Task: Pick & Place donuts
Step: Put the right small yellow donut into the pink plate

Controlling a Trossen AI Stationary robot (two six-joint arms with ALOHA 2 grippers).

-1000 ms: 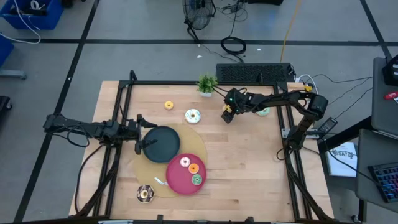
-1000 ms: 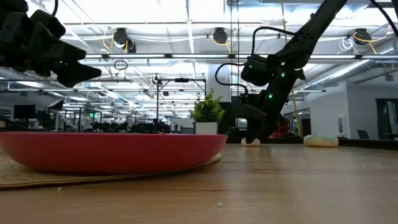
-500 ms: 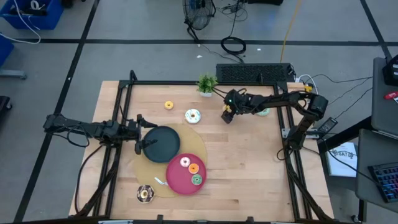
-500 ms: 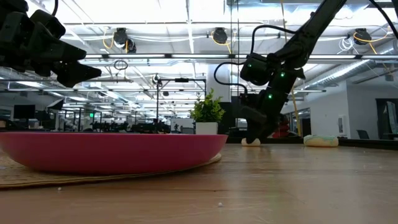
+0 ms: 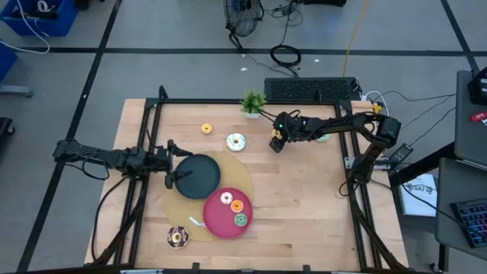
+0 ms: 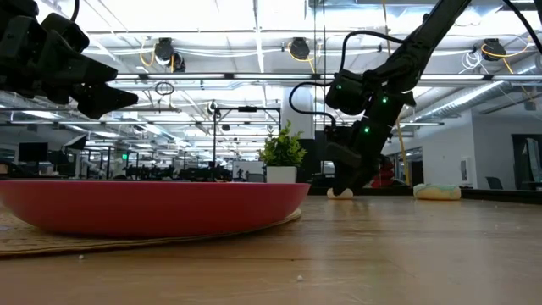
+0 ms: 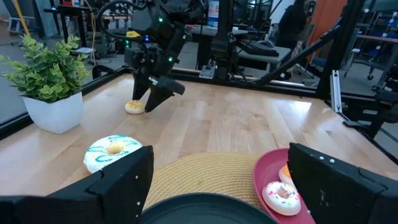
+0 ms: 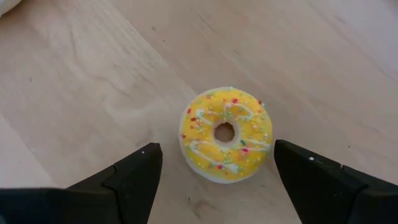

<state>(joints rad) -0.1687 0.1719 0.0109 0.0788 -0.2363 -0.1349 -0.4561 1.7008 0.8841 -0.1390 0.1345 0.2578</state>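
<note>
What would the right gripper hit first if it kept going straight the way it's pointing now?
Most likely the yellow sprinkled donut. The right gripper points down at the table, its fingers open on either side of the donut, which lies flat between them. How much gap remains is unclear.

hidden: mint donut [image 5: 323, 137] half under right arm | cut off: dark plate [image 7: 205, 211]
</note>
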